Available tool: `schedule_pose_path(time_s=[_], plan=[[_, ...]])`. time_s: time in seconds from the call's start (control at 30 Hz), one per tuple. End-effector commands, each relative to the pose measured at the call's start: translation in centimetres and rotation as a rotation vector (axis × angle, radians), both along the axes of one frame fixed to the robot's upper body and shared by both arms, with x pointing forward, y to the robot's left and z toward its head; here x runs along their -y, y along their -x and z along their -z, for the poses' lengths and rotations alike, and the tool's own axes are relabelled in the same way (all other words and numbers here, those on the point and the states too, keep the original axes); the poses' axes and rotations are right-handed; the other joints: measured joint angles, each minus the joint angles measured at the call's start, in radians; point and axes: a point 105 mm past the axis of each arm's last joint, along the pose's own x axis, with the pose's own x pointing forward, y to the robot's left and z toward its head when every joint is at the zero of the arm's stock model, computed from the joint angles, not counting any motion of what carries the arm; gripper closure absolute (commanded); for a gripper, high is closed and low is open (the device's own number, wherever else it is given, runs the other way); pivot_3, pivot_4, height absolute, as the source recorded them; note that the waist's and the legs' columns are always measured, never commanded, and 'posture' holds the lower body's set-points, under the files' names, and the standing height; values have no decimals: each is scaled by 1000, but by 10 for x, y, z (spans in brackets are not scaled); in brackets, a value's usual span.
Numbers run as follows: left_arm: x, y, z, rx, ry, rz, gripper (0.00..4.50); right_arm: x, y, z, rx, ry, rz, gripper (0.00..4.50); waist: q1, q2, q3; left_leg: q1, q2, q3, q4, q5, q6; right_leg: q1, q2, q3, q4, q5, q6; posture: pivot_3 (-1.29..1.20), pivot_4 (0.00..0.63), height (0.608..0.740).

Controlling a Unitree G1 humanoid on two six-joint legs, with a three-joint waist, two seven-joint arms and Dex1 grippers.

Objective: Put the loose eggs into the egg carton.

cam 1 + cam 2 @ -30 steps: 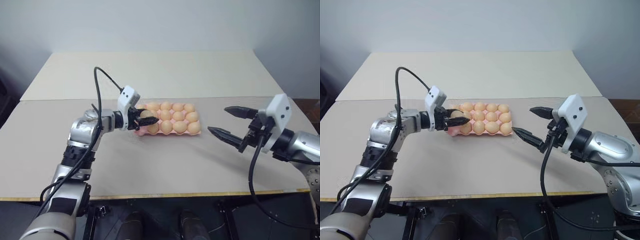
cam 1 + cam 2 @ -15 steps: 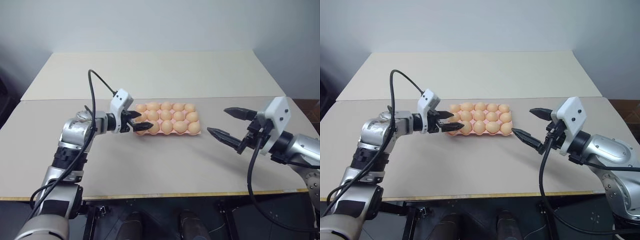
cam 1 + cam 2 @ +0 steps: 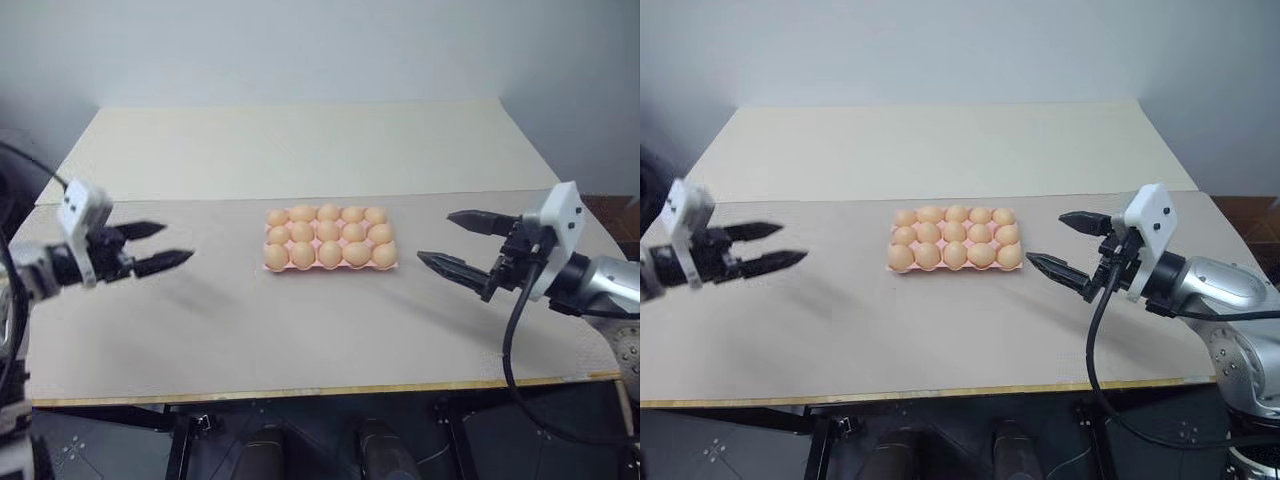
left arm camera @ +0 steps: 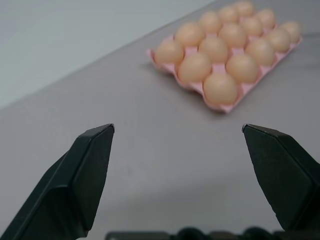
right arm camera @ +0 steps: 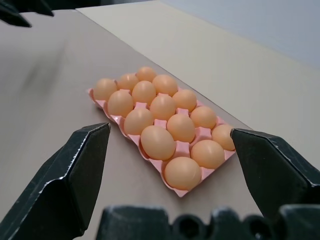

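Observation:
The pink egg carton (image 3: 343, 267) lies flat in the middle of the table, and every cup in its three rows holds a tan-orange egg (image 3: 329, 231). Loose eggs are out of view. My left gripper (image 3: 172, 243) hovers open and empty over the table, far to the left of the carton. The left wrist view has its fingers (image 4: 90, 165) wide apart, with the carton (image 4: 235, 102) ahead. My right gripper (image 3: 435, 237) hangs open and empty just right of the carton, pointing at it. The carton (image 5: 150, 159) lies between its fingers (image 5: 75, 170) in the right wrist view.
The table is made of two beige boards meeting at a seam (image 3: 200, 199) behind the carton. Its front edge (image 3: 320, 393) runs below both arms. A black cable (image 3: 510, 350) hangs from my right wrist.
My left gripper opened, left its egg in a cup at the carton's left end, and drew away far to the left. The right arm stayed still.

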Motion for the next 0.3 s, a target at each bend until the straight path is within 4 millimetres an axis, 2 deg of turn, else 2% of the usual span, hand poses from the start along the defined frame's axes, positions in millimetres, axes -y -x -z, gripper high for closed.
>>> schedule_pose_path(time_s=[0.03,0.23,0.3], plan=[[5,19,-22,89,41,12,16,1,-2,-5,36,-1,-13,0,10,0,0,0,0,0,0,0,0,0,-1,-1,0,0,0,0,150,740],[8,32,-22,125,90,-82,16,2,-4,3,12,17,-22,0,19,0,0,0,-1,0,0,0,0,0,-2,0,0,0,0,0,150,740],[8,32,-18,120,46,-103,16,2,-5,3,10,18,-22,0,19,0,0,0,-1,0,0,0,0,0,-2,0,0,0,0,0,150,740]])
